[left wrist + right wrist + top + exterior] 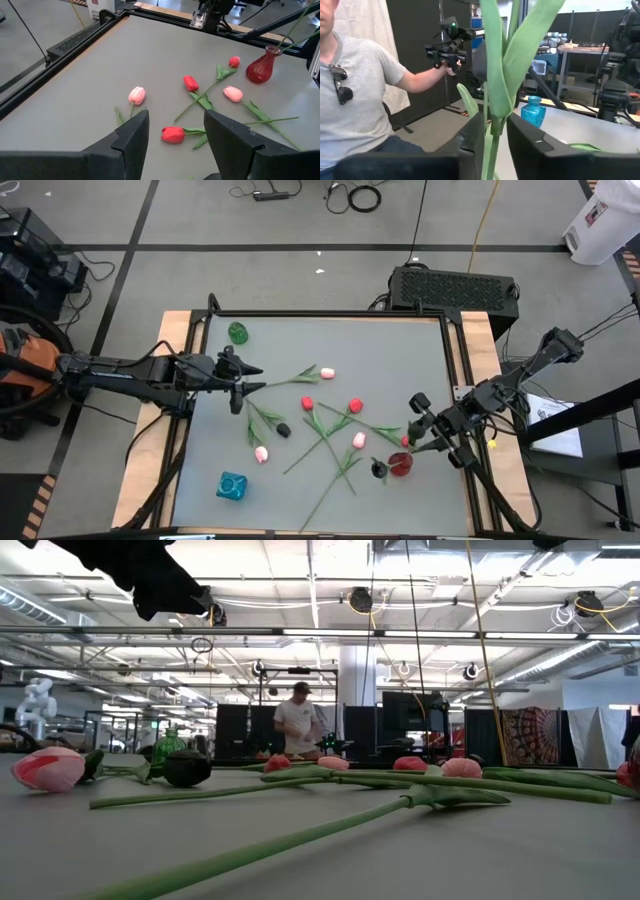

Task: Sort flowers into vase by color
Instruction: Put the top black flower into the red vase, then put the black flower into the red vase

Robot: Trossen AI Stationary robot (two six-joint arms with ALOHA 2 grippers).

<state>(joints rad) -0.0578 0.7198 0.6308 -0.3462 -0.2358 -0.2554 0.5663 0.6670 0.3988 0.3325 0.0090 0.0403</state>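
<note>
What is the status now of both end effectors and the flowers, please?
Left end effector open, waiting over table's left side. Right end effector around a green stem at the red vase; grip unclear. Loose tulips across mid-table. Nothing blocking.

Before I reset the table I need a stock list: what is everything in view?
Pink tulips: three, pink, lying mid-table.
Red tulips: three, red, two mid-table, one by the red vase.
Black tulips: three, black, one mid-table, one leaning out of the red vase, one at the right tool.
Red vase: one, red, table's right side, green stems standing in it.
Green vase: one, green, left side, far edge.
Blue vase: one, blue, left side, near edge.
Table: one, grey.
Persons: two, one in a light shirt beyond the table, one in a grey shirt on the near side.
Left tool: one, dark, open, over the table's left.
Right tool: one, dark, at the red vase.
</note>
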